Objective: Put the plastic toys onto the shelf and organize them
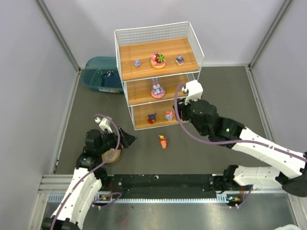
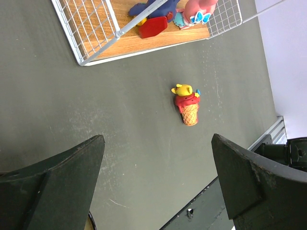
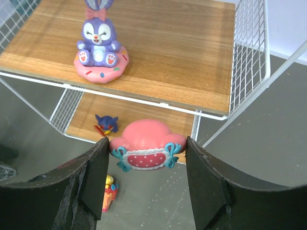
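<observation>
Three tiers make up the shelf (image 1: pixel 158 72). The right end effector (image 3: pixel 146 158) grips a pink cloud-shaped toy (image 3: pixel 146 146) at the shelf's right side, near the middle tier where a purple bunny (image 3: pixel 99 40) sits. The left end effector (image 2: pixel 158 177) hangs wide apart above the surface (image 2: pixel 96 120), with an ice-cream cone toy (image 2: pixel 187 104) lying near the bottom tier.

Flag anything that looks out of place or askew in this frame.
One small red-and-yellow ice-cream-cone figurine lies on its side on the grey table, in front of the white wire shelf with wooden boards, while the other toys sit on its tiers. Nothing looks spilled or damaged.
</observation>
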{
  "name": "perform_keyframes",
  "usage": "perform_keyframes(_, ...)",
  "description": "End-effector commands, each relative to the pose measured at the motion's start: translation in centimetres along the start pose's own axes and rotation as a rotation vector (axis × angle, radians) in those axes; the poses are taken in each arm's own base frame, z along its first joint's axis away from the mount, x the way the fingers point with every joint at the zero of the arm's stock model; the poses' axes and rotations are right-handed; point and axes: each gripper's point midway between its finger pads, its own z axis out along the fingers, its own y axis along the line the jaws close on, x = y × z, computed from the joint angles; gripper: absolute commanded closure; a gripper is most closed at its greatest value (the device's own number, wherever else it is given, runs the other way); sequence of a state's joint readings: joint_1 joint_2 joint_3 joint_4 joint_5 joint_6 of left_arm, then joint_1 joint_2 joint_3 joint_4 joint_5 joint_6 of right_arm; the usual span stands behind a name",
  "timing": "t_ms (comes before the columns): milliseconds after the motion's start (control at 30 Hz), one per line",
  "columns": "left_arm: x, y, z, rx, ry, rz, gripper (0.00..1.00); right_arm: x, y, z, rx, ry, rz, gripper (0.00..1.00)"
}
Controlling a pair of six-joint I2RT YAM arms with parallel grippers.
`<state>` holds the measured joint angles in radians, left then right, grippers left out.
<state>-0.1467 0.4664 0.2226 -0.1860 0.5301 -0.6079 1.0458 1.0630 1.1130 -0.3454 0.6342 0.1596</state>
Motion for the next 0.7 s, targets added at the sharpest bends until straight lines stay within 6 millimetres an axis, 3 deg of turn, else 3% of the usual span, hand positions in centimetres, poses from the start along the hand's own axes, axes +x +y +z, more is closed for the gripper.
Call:
perform_keyframes(0,-1.0,-0.8,0.1,0.035,-0.037,0.029,0.01,-3.0,-0.2,0.8,-0.006,-0.057,0.023,1.00)
perform_keyframes(400,-1.1,-0.5,0.2,0.017,-0.039,0.029,0.01,-5.5,-0.6,3.2,0.009,-0.103,0.050,1.00)
perform_keyframes(667,-1.2,-0.3,0.2,0.008,-0.042,0.032,0.01,-5.6,-0.8,4.7,0.009,-0.103,0.061,1.00)
